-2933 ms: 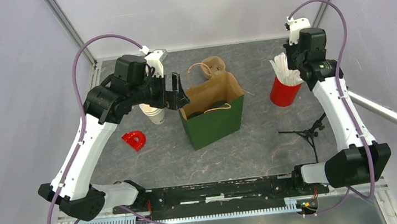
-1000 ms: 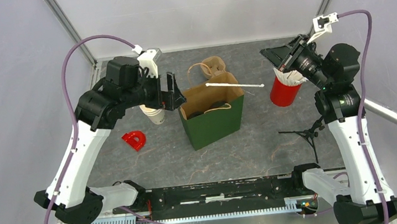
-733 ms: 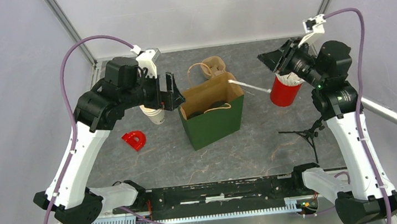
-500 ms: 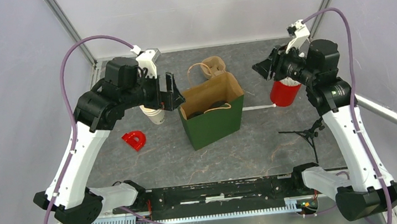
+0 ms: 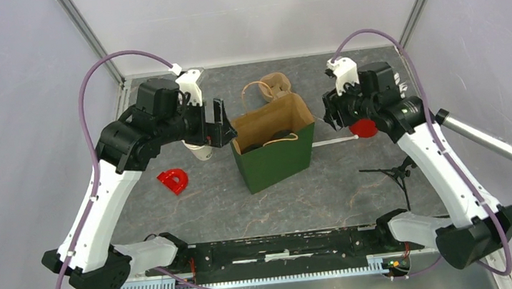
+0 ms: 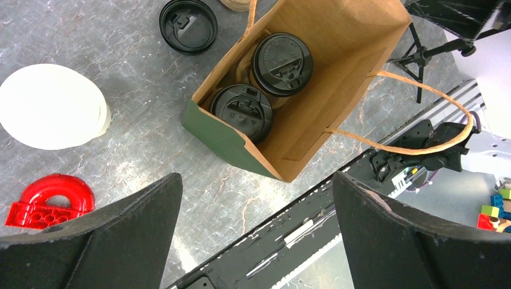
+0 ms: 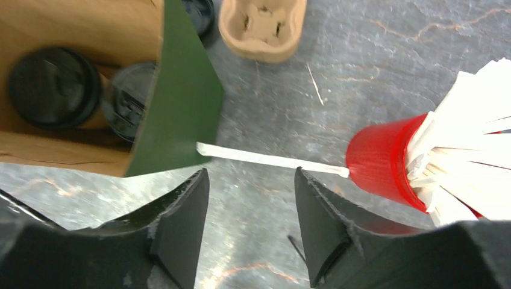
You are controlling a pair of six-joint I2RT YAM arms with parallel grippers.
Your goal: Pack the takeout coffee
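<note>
Two lidded coffee cups (image 6: 281, 55) stand in the paper bag (image 5: 276, 160) mid-table. At its 3 o'clock a straw (image 7: 271, 159) lies between it and the cup of straws (image 7: 385, 162). The cup stack (image 6: 51, 105) is at 9 and the cup carrier (image 7: 263, 27) at 12.

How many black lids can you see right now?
3. One lid and a second lid cap cups inside the green bag; a loose lid lies on the table outside it, beside the cardboard carrier. The bag's walls may hide more.

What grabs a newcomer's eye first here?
The open green bag in the middle of the table, with two black-lidded cups standing inside it. Next, a lone white straw lying flat on the table, running from the bag's corner to the red cup stuffed with straws on the right.
</note>
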